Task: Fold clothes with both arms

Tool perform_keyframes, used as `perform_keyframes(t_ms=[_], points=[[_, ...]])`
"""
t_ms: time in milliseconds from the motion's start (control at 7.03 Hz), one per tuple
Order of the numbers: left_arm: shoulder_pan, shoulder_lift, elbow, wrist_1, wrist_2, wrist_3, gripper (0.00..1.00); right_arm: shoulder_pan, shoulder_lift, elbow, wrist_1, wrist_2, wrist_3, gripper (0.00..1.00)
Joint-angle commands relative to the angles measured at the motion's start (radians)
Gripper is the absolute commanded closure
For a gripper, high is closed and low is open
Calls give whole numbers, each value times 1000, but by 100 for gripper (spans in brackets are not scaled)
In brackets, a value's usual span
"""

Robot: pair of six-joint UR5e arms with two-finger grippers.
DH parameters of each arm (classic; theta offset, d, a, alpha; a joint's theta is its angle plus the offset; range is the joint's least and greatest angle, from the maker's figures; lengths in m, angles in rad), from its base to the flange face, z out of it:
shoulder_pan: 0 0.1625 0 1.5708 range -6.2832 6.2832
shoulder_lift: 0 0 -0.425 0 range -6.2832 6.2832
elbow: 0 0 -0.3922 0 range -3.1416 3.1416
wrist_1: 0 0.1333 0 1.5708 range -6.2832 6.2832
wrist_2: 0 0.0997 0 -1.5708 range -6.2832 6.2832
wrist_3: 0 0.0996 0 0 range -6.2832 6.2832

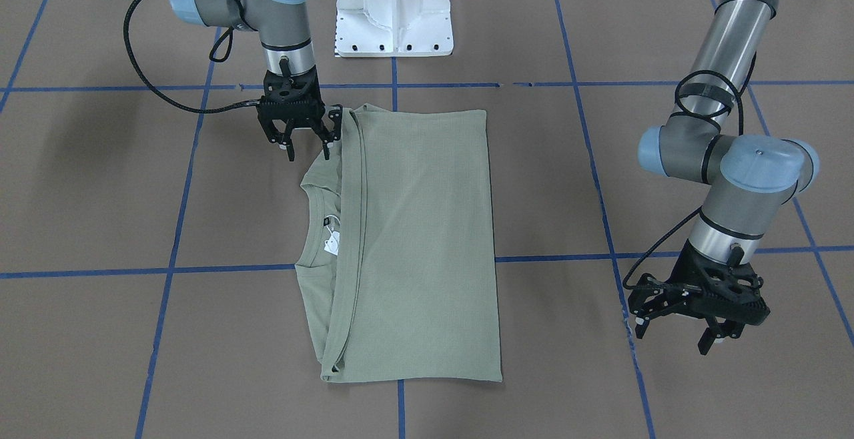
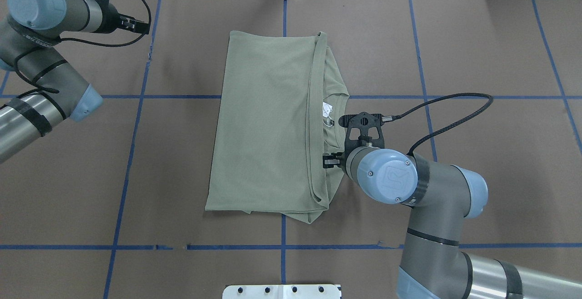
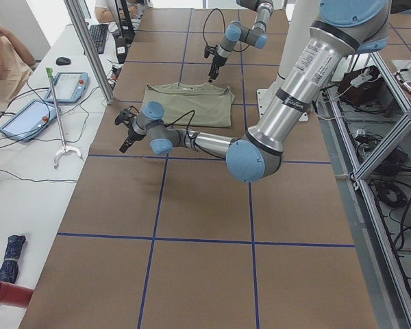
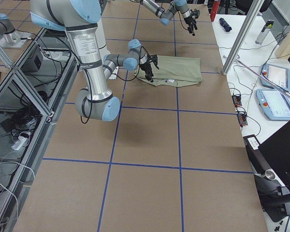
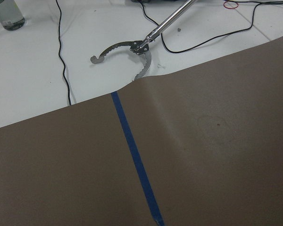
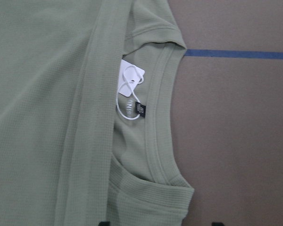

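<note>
The sage-green shirt (image 1: pixel 420 245) lies flat on the brown table, folded into a long rectangle, with its round collar and white tag (image 1: pixel 331 244) showing on one side. It also shows in the overhead view (image 2: pixel 268 126). My right gripper (image 1: pixel 307 149) is open and empty. It hovers just over the shirt's shoulder corner nearest the robot base, beside the collar (image 6: pixel 155 122); the wrist hides most of it in the overhead view (image 2: pixel 329 160). My left gripper (image 1: pixel 674 335) is open and empty, well away from the shirt near the table's far edge (image 2: pixel 136 22).
The white pedestal base (image 1: pixel 393 19) stands behind the shirt. Blue tape lines (image 1: pixel 167 272) grid the table. Past the far table edge, a white bench holds a metal reacher tool (image 5: pixel 132 52), cables and tablets (image 3: pixel 72 86). A metal post (image 3: pixel 89 48) stands there.
</note>
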Motion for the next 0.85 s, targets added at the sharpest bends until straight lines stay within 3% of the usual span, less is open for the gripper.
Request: perform_keyframes(t_ms=[0,142,427,711], points=[[1,3,0,0,2,0,0,1,153,-130,-39,123,-103,0],[1,3,0,0,2,-1,0,-17,195,-178,-75,149,-202,0],[1,3,0,0,2,-3,0,-26,202,-151,-140,162,-255,0],[8,3,2,-2,2,-27,0,-52,187,-136,-153,157,-263,30]])
